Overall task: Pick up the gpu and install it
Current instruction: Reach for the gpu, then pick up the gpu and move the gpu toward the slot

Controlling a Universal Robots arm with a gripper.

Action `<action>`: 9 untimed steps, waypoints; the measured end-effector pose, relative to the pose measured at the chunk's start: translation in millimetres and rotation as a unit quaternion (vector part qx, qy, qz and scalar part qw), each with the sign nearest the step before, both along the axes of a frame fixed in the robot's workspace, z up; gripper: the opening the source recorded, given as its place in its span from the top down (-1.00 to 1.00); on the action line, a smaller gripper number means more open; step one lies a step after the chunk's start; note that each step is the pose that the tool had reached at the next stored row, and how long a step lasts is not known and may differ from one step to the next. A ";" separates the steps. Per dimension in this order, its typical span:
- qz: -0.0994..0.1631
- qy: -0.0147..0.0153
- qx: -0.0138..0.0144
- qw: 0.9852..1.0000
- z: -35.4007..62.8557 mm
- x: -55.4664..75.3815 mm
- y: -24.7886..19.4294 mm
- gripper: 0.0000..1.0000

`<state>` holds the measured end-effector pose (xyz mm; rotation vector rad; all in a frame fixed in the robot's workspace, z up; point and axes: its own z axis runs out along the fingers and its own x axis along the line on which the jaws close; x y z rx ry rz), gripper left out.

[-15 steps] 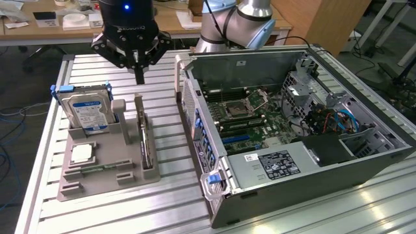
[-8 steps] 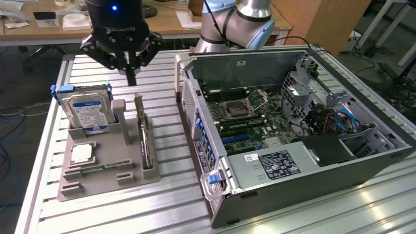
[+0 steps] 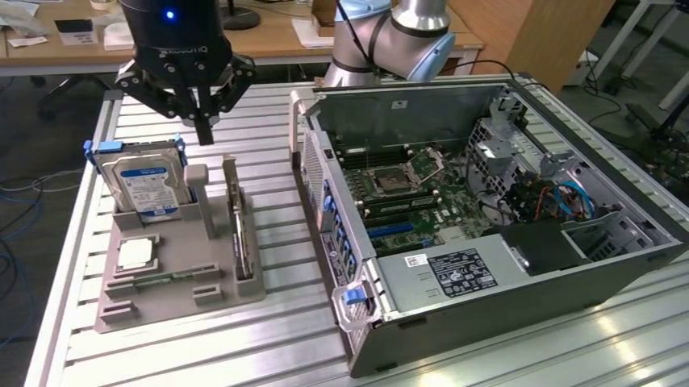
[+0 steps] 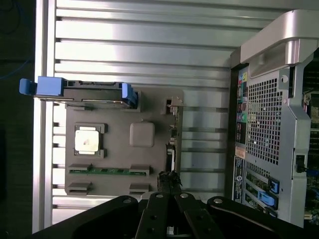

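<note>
The gpu (image 3: 240, 230) stands on edge in a slot along the side of the grey holder (image 3: 173, 302) that faces the computer case. In the wrist view the gpu (image 4: 172, 149) appears as a thin dark strip along the holder's edge (image 4: 142, 104). My gripper (image 3: 202, 127) hangs high above the gpu and clear of it. Its black fingers (image 4: 167, 199) are pressed together and shut with nothing between them.
On the holder stand a silver hard drive (image 3: 145, 189) in blue rails, a square processor (image 3: 135, 254) and a green memory stick (image 3: 161, 278). The open computer case (image 3: 485, 201) lies at the exterior view's right, motherboard exposed. Ribbed aluminium table (image 3: 269, 339) lies underneath.
</note>
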<state>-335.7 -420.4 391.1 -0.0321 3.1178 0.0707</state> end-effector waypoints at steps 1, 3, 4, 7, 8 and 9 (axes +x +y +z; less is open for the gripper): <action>0.000 0.000 0.000 1.000 0.0 -0.1 0.0 0.79; 0.000 0.000 0.000 1.000 0.0 -0.1 0.0 0.79; 0.000 0.000 0.000 1.000 0.0 -0.1 0.0 0.79; 0.000 0.000 0.000 1.000 0.0 -0.1 0.0 0.79; 0.000 0.000 0.000 1.000 0.0 -0.1 0.0 0.79; 0.000 0.000 0.000 1.000 0.0 -0.1 0.0 0.79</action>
